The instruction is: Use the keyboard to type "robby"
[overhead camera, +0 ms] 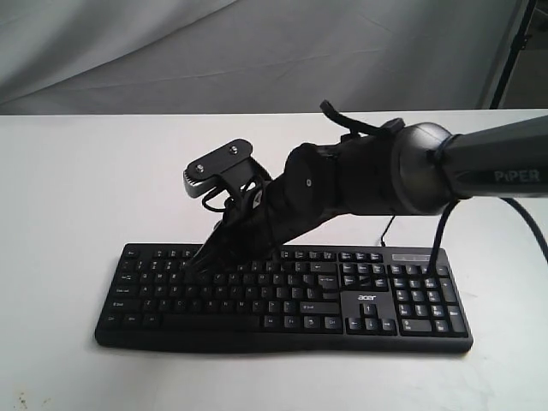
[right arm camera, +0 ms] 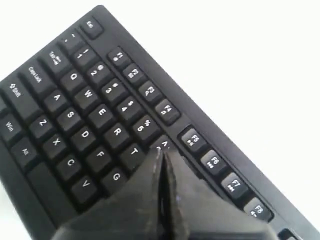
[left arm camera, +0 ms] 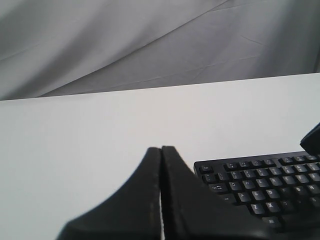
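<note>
The black keyboard point(overhead camera: 282, 300) lies on the white table, with its acer logo above the arrow keys. My right gripper point(overhead camera: 193, 264) reaches across from the right, down to the keyboard's left letter area. In the right wrist view the right gripper point(right arm camera: 161, 150) is shut with nothing between its fingers. Its tip sits just beside the T key point(right arm camera: 134, 152), at the near edge of the 6 key, and hides the keys behind it; whether it touches a key is unclear. My left gripper point(left arm camera: 161, 148) is shut and empty, over bare table beside the keyboard's point(left arm camera: 260, 185) Esc corner. It is out of the exterior view.
The white table point(overhead camera: 77, 188) extends on all sides of the keyboard. A grey cloth backdrop point(overhead camera: 171, 51) hangs behind it. A thin black cable point(overhead camera: 387, 231) runs from the keyboard's back edge under the right arm. A dark stand leg point(overhead camera: 514, 51) shows at the far right.
</note>
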Robot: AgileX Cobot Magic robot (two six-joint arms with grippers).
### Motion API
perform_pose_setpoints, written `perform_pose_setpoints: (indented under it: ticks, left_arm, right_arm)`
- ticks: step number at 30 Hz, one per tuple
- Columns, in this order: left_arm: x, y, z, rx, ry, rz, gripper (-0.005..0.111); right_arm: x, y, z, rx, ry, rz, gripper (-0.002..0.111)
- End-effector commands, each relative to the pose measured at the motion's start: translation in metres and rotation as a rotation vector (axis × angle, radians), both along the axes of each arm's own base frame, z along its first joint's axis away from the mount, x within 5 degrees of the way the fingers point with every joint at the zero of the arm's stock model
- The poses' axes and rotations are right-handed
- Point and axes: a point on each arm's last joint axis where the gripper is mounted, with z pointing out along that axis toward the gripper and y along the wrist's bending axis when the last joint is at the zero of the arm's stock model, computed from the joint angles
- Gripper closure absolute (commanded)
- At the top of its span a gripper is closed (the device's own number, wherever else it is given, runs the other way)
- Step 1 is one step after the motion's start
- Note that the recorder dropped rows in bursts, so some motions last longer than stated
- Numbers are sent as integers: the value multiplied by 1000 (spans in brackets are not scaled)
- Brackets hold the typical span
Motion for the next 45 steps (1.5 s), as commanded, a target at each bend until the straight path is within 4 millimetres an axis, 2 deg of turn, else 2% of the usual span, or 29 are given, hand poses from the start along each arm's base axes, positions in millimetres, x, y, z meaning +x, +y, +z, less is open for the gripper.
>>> perform_pose_setpoints:
  ticks: [1,4,7,11,18,22,27,45]
  left_arm:
    - [0,0,-1,1,-7,-6,107]
    - [0,0,-1,1,-7,-6,107]
    - [0,0,-1,1,-7,-6,107]
    - [0,0,-1,1,-7,-6,107]
    - [0,0,-1,1,-7,-6,107]
    - [0,0,-1,1,-7,-6,107]
    - [0,0,-1,1,-7,-6,107]
    - [0,0,-1,1,-7,-6,107]
  right_arm:
    - [3,-5,4,-16,4,10,108]
    - [2,-3,3,-17,-3,16,108]
    - [0,1,-11,-31,13,21,108]
    - [0,3,-18,-40,27,23,108]
    - [2,3,-18,-30,5,17,108]
    - [-2,12,-16,-22,-10,38,108]
    - [2,17,-23,-38,25,49,108]
    - [2,15,-23,-68,18,76,108]
